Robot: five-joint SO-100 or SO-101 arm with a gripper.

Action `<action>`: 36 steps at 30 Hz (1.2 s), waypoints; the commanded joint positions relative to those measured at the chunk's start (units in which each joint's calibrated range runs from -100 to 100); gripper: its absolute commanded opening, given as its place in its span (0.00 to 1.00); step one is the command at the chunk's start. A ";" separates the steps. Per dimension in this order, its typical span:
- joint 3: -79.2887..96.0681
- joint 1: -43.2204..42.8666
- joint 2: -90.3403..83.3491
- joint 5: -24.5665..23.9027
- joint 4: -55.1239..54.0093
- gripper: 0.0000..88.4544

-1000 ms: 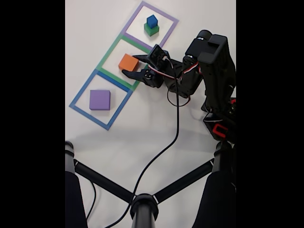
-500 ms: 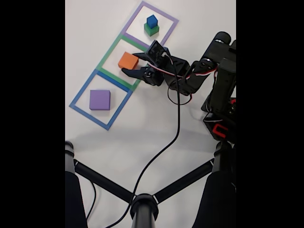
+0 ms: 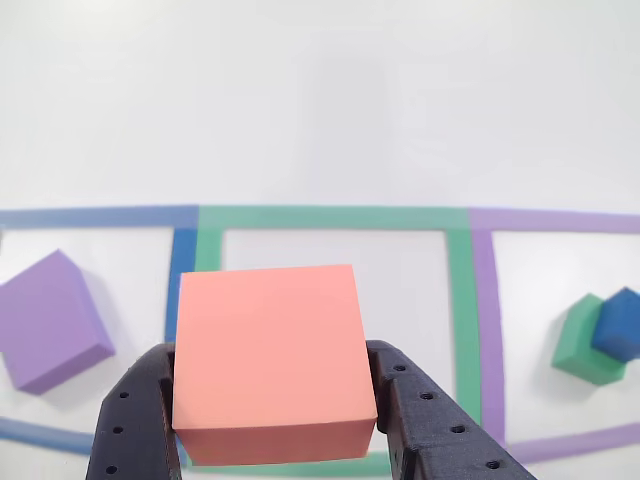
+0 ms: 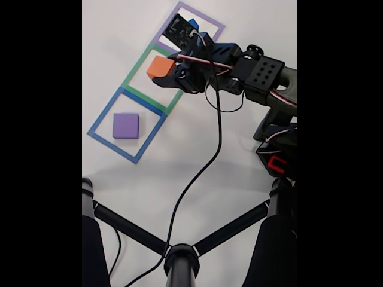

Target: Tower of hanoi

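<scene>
My gripper (image 3: 270, 365) is shut on the orange cube (image 3: 268, 355), with a black finger (image 3: 135, 420) pressed against each side. In the fixed view the gripper (image 4: 163, 73) holds the orange cube (image 4: 159, 66) over the green outline. The purple cube (image 3: 50, 320) (image 4: 125, 125) rests in the blue outline. In the purple outline the small blue cube (image 3: 620, 325) sits on top of the green cube (image 3: 580, 348). In the fixed view the arm's camera module covers most of that stack, leaving a bit of the blue cube (image 4: 193, 24) showing.
Three flat square outlines run in a row on the white table: blue (image 4: 102, 116), green (image 4: 136, 67), purple (image 4: 216, 27). A black cable (image 4: 203, 167) trails from the arm past a black tripod hub (image 4: 179, 258) at the bottom. The arm's base (image 4: 278, 155) stands at the right.
The arm has stretched out over the squares. The gripper has closed on the orange cube and carried it slightly toward the top of the fixed view.
</scene>
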 commanded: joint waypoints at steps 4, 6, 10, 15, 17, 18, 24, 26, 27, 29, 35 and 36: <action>-30.21 -4.45 -5.13 0.00 36.81 0.14; -37.21 -6.13 -4.65 0.00 43.61 0.14; -46.12 -9.71 -4.17 0.00 51.46 0.14; -48.66 -14.13 -6.41 0.00 55.67 0.14; -49.30 -15.50 -7.05 0.00 57.45 0.14; -49.93 -16.27 -7.13 0.00 58.26 0.14; -51.66 -19.77 -6.81 0.00 59.63 0.14; -49.21 -19.85 -6.65 0.00 57.93 0.14; -47.21 -19.70 -6.89 0.00 56.23 0.14; -41.48 -19.01 -7.29 0.00 51.13 0.14; -16.22 -17.49 -9.94 0.00 23.21 0.14; -10.86 -17.26 -10.02 0.00 16.74 0.14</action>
